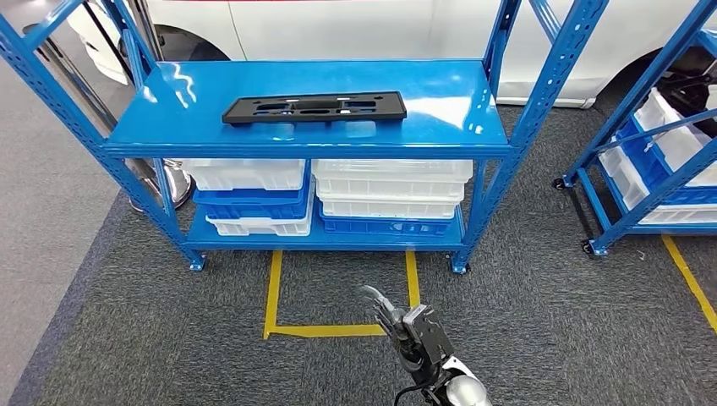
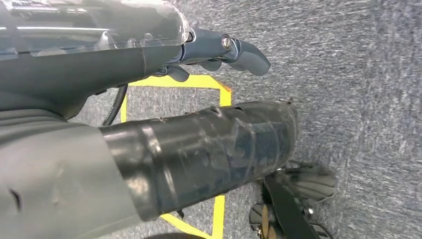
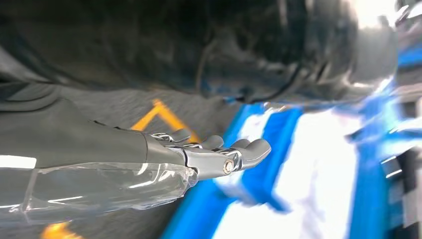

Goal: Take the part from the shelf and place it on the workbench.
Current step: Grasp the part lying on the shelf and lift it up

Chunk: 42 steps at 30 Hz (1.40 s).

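The flat black part [image 1: 314,107] lies on the top level of the blue shelf [image 1: 440,127], untouched. The right hand [image 1: 397,320] hangs low over the grey carpet [image 1: 541,321], fingers [image 3: 249,149] extended and empty. The left hand [image 2: 219,50] holds nothing, its fingers loosely curled.

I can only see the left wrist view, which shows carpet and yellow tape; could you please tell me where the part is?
Observer: The black part lies flat on the top shelf of the blue rack, straight ahead in the head view.
Operator: Thank you. Is the right hand holding anything?
Observer: No, the right hand is empty, fingers apart, above the carpet and short of the rack.
Operator: And what sits beneath that shelf?
Observer: White and blue bins, stacked on the level below.
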### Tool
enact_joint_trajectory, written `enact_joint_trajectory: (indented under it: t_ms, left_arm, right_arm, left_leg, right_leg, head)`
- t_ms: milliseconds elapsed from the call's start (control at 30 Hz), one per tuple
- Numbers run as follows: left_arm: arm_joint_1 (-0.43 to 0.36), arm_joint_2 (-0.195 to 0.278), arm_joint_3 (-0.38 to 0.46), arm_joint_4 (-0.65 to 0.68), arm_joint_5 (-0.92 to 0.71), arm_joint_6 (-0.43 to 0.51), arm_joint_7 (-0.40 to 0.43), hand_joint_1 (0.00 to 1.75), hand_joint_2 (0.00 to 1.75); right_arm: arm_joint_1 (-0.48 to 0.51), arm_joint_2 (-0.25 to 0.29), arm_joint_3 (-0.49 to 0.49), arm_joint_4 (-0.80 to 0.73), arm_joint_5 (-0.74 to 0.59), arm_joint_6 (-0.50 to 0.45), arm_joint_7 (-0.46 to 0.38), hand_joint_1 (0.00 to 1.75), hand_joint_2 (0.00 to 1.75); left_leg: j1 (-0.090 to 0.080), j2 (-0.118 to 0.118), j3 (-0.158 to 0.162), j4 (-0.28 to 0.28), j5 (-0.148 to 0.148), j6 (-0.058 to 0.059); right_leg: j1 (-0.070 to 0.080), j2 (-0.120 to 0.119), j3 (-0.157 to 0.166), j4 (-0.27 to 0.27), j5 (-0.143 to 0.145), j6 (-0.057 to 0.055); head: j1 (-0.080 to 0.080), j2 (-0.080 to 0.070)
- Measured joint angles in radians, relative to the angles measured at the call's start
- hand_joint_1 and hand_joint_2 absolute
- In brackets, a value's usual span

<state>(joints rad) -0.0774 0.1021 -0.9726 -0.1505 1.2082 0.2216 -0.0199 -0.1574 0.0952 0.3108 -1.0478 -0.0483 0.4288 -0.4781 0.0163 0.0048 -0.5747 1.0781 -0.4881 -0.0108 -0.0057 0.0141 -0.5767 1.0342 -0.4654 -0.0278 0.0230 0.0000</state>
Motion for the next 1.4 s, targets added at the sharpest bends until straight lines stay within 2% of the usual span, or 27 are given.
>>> enact_joint_trajectory:
  t_ms: [67,167,200,233,300,333,367,400,433,467,533,567,667,700,767,833,867,900,933,1000,1067,1167,1233,1267,1333,1367,1400]
  left_arm:
    - [-0.004,0.002,-0.01,0.001,0.009,0.0,0.002,0.0,0.0]
    - [-0.008,0.002,-0.024,0.002,0.021,-0.001,0.005,0.0,0.0]
    - [-0.009,0.002,-0.027,0.002,0.025,-0.001,0.006,0.0,0.0]
    - [-0.009,0.002,-0.031,0.002,0.03,-0.002,0.007,0.0,0.0]
    - [-0.01,0.002,-0.038,0.003,0.036,-0.002,0.008,0.0,0.0]
    - [-0.01,0.002,-0.042,0.003,0.039,-0.003,0.008,0.0,0.0]
    - [-0.01,0.002,-0.046,0.003,0.041,-0.003,0.008,0.0,0.0]
    - [-0.01,0.002,-0.049,0.003,0.043,-0.003,0.009,0.0,0.0]
    - [-0.011,0.002,-0.05,0.003,0.044,-0.003,0.011,0.0,0.0]
    - [-0.011,0.002,-0.051,0.004,0.045,-0.002,0.012,0.0,0.0]
    - [-0.013,0.002,-0.054,0.004,0.047,0.0,0.018,0.0,0.0]
    - [-0.014,0.002,-0.056,0.004,0.049,0.001,0.021,0.0,0.0]
    - [-0.016,0.002,-0.063,0.004,0.055,0.003,0.03,0.0,0.0]
    - [-0.017,0.001,-0.065,0.004,0.056,0.003,0.032,0.0,0.0]
    - [-0.018,0.0,-0.068,0.004,0.057,0.002,0.033,0.0,0.0]
    - [-0.018,-0.001,-0.069,0.005,0.058,0.002,0.035,0.0,0.0]
    - [-0.018,-0.001,-0.07,0.005,0.059,0.002,0.036,0.0,0.0]
    - [-0.017,-0.001,-0.071,0.005,0.06,0.002,0.038,0.0,0.0]
    - [-0.017,-0.001,-0.072,0.005,0.061,0.002,0.039,0.0,0.0]
    - [-0.017,-0.001,-0.072,0.005,0.064,0.002,0.041,0.0,0.0]
    - [-0.019,-0.001,-0.072,0.006,0.066,0.002,0.041,0.0,0.0]
    - [-0.019,-0.002,-0.073,0.006,0.068,0.002,0.041,0.0,0.0]
    - [-0.02,-0.002,-0.073,0.006,0.07,0.002,0.041,0.0,0.0]
    - [-0.02,-0.002,-0.074,0.006,0.072,0.002,0.041,0.0,0.0]
    - [-0.02,-0.002,-0.074,0.006,0.074,0.002,0.041,0.0,0.0]
    - [-0.02,-0.002,-0.074,0.006,0.074,0.002,0.041,0.0,0.0]
    - [-0.02,-0.002,-0.074,0.006,0.074,0.002,0.041,0.0,0.0]
  right_arm:
    - [0.0,-0.007,0.051,-0.04,-0.026,0.02,-0.008,0.0,0.0]
    - [0.002,-0.02,0.11,-0.097,-0.055,0.048,-0.021,0.0,0.0]
    - [0.001,-0.025,0.13,-0.119,-0.064,0.058,-0.026,0.0,0.0]
    - [0.0,-0.032,0.148,-0.139,-0.072,0.067,-0.031,0.0,0.0]
    - [0.0,-0.043,0.18,-0.171,-0.084,0.083,-0.04,0.0,0.0]
    - [0.0,-0.048,0.194,-0.185,-0.088,0.089,-0.043,0.0,0.0]
    - [0.001,-0.053,0.206,-0.197,-0.09,0.093,-0.045,0.0,0.0]
    - [0.001,-0.057,0.215,-0.208,-0.092,0.097,-0.046,0.0,0.0]
    - [0.001,-0.061,0.223,-0.22,-0.093,0.099,-0.047,0.0,0.0]
    - [0.0,-0.063,0.229,-0.231,-0.094,0.1,-0.047,0.0,0.0]
    - [-0.005,-0.068,0.24,-0.253,-0.095,0.101,-0.047,0.0,0.0]
    - [-0.007,-0.07,0.247,-0.263,-0.095,0.101,-0.047,0.0,0.0]
    - [-0.011,-0.075,0.262,-0.287,-0.096,0.1,-0.047,0.0,0.0]
    - [-0.012,-0.077,0.266,-0.293,-0.096,0.1,-0.047,0.0,0.0]
    - [-0.016,-0.079,0.273,-0.303,-0.096,0.1,-0.047,0.0,0.0]
    - [-0.018,-0.082,0.28,-0.307,-0.096,0.1,-0.047,0.0,0.0]
    - [-0.018,-0.083,0.283,-0.308,-0.097,0.1,-0.047,0.0,0.0]
    - [-0.018,-0.085,0.287,-0.308,-0.097,0.101,-0.047,0.0,0.0]
    - [-0.018,-0.087,0.29,-0.31,-0.097,0.101,-0.047,0.0,0.0]
    - [-0.018,-0.088,0.294,-0.314,-0.098,0.101,-0.047,0.0,0.0]
    - [-0.02,-0.09,0.298,-0.316,-0.098,0.101,-0.047,0.0,0.0]
    - [-0.02,-0.093,0.303,-0.32,-0.099,0.101,-0.047,0.0,0.0]
    - [-0.021,-0.095,0.305,-0.324,-0.099,0.101,-0.048,0.0,0.0]
    - [-0.021,-0.096,0.305,-0.325,-0.099,0.101,-0.048,0.0,0.0]
    - [-0.02,-0.1,0.305,-0.326,-0.099,0.101,-0.048,0.0,0.0]
    - [-0.019,-0.102,0.306,-0.326,-0.099,0.101,-0.048,0.0,0.0]
    - [-0.018,-0.104,0.308,-0.326,-0.099,0.101,-0.048,0.0,0.0]
  left_leg:
    - [-0.004,-0.003,0.023,-0.061,0.015,0.007]
    - [-0.003,-0.001,0.024,-0.07,0.02,0.021]
    - [-0.001,0.0,0.025,-0.074,0.023,0.028]
    - [0.002,0.002,0.025,-0.077,0.026,0.034]
    - [0.001,0.005,0.023,-0.077,0.027,0.038]
    - [0.001,0.006,0.022,-0.077,0.027,0.039]
    - [0.0,0.007,0.021,-0.076,0.027,0.039]
    - [0.0,0.007,0.021,-0.074,0.026,0.039]
    - [0.0,0.006,0.022,-0.073,0.025,0.038]
    - [0.0,0.006,0.023,-0.071,0.023,0.036]
    - [-0.003,0.006,0.023,-0.067,0.019,0.029]
    - [-0.004,0.006,0.022,-0.066,0.018,0.024]
    - [-0.004,0.006,0.023,-0.066,0.016,0.007]
    - [-0.003,0.006,0.019,-0.055,0.006,0.002]
    - [-0.001,0.004,-0.016,0.023,-0.043,-0.006]
    - [0.0,0.004,-0.078,0.155,-0.103,-0.01]
    - [0.0,0.004,-0.101,0.201,-0.115,-0.012]
    - [0.0,0.004,-0.108,0.213,-0.107,-0.012]
    - [0.0,0.004,-0.095,0.183,-0.079,-0.011]
    - [0.0,0.003,-0.034,0.047,-0.008,-0.005]
    - [-0.003,0.0,0.008,-0.048,0.022,0.004]
    - [-0.005,0.0,0.012,-0.066,0.025,0.019]
    - [-0.001,0.001,0.015,-0.073,0.03,0.032]
    - [0.0,0.003,0.016,-0.075,0.031,0.038]
    - [-0.002,0.004,0.014,-0.075,0.03,0.045]
    - [-0.003,0.004,0.014,-0.074,0.029,0.045]
    - [-0.003,0.004,0.015,-0.074,0.028,0.046]
  right_leg:
    - [0.003,0.002,-0.005,0.002,0.001,0.009]
    - [0.003,0.001,-0.009,0.005,-0.002,0.025]
    - [0.004,0.0,-0.018,0.025,-0.017,0.029]
    - [0.004,-0.002,-0.035,0.064,-0.043,0.033]
    - [0.002,-0.005,-0.093,0.19,-0.108,0.038]
    - [0.0,-0.006,-0.121,0.246,-0.128,0.04]
    - [0.0,-0.007,-0.136,0.279,-0.133,0.041]
    - [-0.001,-0.008,-0.135,0.274,-0.118,0.041]
    - [-0.002,-0.009,-0.113,0.229,-0.086,0.039]
    - [-0.001,-0.011,-0.078,0.158,-0.049,0.036]
    - [0.003,-0.014,-0.02,0.036,-0.005,0.028]
    - [0.005,-0.015,-0.009,0.01,0.0,0.024]
    - [0.006,-0.012,-0.006,-0.003,0.002,0.01]
    - [0.004,-0.012,-0.004,-0.008,0.004,0.004]
    - [0.0,-0.013,-0.001,-0.014,0.008,-0.005]
    - [0.001,-0.013,-0.002,-0.013,0.008,-0.008]
    - [0.001,-0.013,-0.002,-0.012,0.008,-0.009]
    - [0.002,-0.012,-0.002,-0.011,0.007,-0.009]
    - [0.002,-0.01,-0.001,-0.01,0.006,-0.008]
    - [0.003,-0.008,0.001,-0.007,0.004,-0.004]
    - [0.006,-0.007,-0.002,-0.004,0.002,0.004]
    - [0.008,-0.008,-0.005,-0.003,0.002,0.019]
    - [0.006,-0.009,-0.018,0.029,-0.022,0.028]
    - [0.004,-0.009,-0.038,0.074,-0.05,0.033]
    - [0.001,-0.009,-0.102,0.207,-0.113,0.038]
    - [0.0,-0.01,-0.128,0.26,-0.129,0.04]
    - [-0.001,-0.01,-0.14,0.279,-0.124,0.041]
  head:
    - [0.0,0.0]
    - [0.0,0.0]
    - [0.0,0.0]
    - [0.001,0.0]
    - [0.001,0.0]
    - [0.001,0.0]
    - [0.001,0.0]
    - [0.001,0.0]
    - [0.001,0.0]
    - [0.001,0.0]
    - [0.0,0.0]
    - [0.0,0.0]
    - [0.0,0.0]
    - [0.0,0.0]
    - [0.0,0.0]
    - [0.0,0.0]
    - [0.0,0.0]
    - [0.0,0.0]
    - [0.0,0.0]
    - [0.0,0.0]
    - [0.0,0.0]
    - [0.0,0.0]
    - [0.001,0.0]
    - [0.001,0.0]
    - [0.001,0.0]
    - [0.001,0.0]
    - [0.001,0.0]
